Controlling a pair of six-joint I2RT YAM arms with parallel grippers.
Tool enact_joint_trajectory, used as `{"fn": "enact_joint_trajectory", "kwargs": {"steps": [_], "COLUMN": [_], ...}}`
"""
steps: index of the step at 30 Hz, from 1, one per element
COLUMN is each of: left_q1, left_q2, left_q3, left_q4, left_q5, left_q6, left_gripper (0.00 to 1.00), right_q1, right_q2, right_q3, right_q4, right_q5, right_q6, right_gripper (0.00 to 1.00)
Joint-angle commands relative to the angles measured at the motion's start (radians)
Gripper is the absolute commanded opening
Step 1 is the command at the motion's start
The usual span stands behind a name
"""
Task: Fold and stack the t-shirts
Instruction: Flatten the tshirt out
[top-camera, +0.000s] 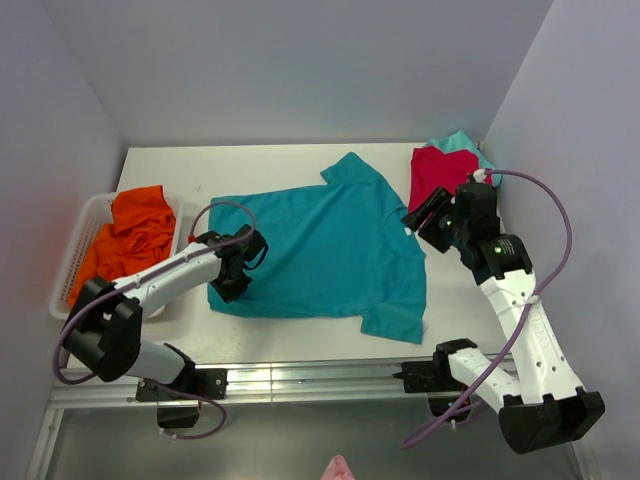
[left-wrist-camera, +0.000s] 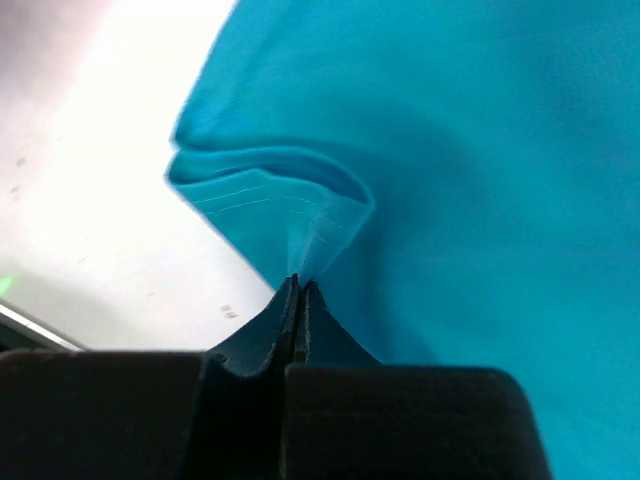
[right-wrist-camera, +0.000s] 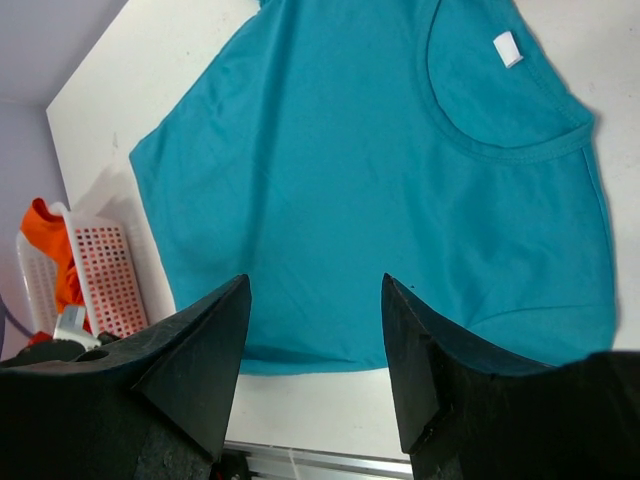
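Top external shows the teal-blue t-shirt spread flat in the middle of the white table, its hem to the left, its neck to the right, one sleeve pointing far and the other near. The red t-shirt lies folded at the far right corner with the light-teal t-shirt peeking out behind it, and the orange t-shirt is heaped in a white basket at the left edge. The left arm reaches low from its base to the right, putting the left pincer on the left edge of the teal-blue t-shirt; the right arm is raised and bent over, with the right pincer above the neck end. Left wrist shows the fingers pressed together on a pinch of the hem, which puckers up from the table into a small tent. Right wrist shows the fingers spread wide and hanging above the cloth, touching nothing, with the white neck label to the far right. As I judge it, the first fold of this t-shirt is just being set up: one end is gripped, the other is not. The next move calls for the right pincer to drop and close on the neck or shoulder edge, taking both layers, before any lifting
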Motion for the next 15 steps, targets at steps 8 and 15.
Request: {"fn": "enact_joint_trajectory", "kwargs": {"steps": [8, 15], "left_q1": [-0.069, -0.215], "left_q2": [-0.181, -0.263], "left_q3": [-0.12, -0.175], "left_q4": [-0.117, -0.215], "left_q5": [0.003, 0.035], "left_q6": [-0.221, -0.437], "left_gripper": [0.0, 0.01], "right_q1": [0.006, 0.029], "right_q2": [-0.061, -0.111], "right_q3": [-0.066, -0.157], "right_q4": [0.001, 0.002], "right_q5": [-0.003, 0.0], "right_q6": [-0.009, -0.01], "right_gripper": [0.61, 0.6]}}
